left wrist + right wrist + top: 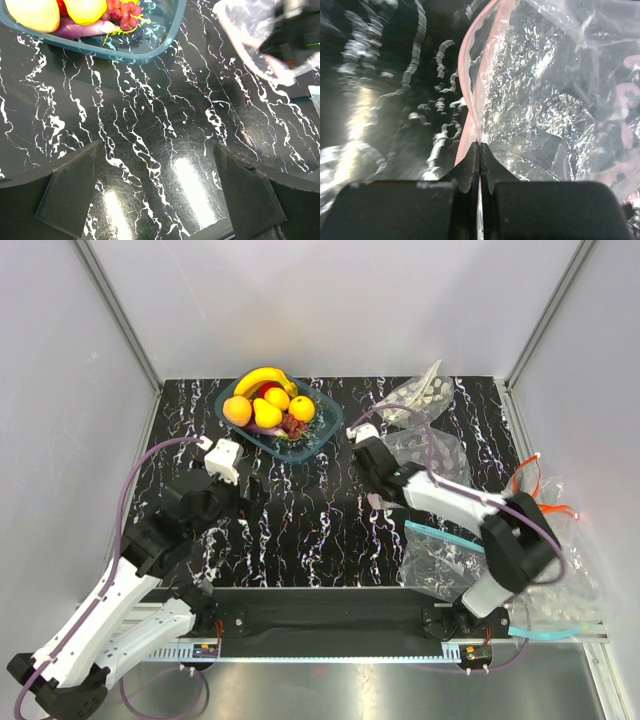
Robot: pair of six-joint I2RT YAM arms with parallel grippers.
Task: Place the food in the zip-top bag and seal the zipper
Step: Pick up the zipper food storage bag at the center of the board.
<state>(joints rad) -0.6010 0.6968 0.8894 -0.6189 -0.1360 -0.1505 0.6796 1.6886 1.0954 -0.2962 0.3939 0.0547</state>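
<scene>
The food (pixel 268 405) lies in a teal bowl (pixel 325 432) at the back middle: a banana (pixel 262 378), lemons, orange rounds and a dark red grape cluster (pixel 121 11). The clear dotted zip-top bag (pixel 428 405) lies crumpled at the back right. My right gripper (pixel 480 146) is shut on its pink-red zipper (pixel 470 100) at the bag's left mouth edge, and clear plastic (pixel 545 100) fills the right wrist view. Seen from above, the right gripper (pixel 360 436) sits just right of the bowl. My left gripper (pixel 160 192) hangs open over bare black marbled table, in front of the bowl (pixel 150 50).
A second clear bag with a teal-blue strip (pixel 448 533) lies at the front right, under the right arm's elbow. An orange-red zipper strip of another clear bag shows at the right edge. White enclosure walls bound the table on three sides.
</scene>
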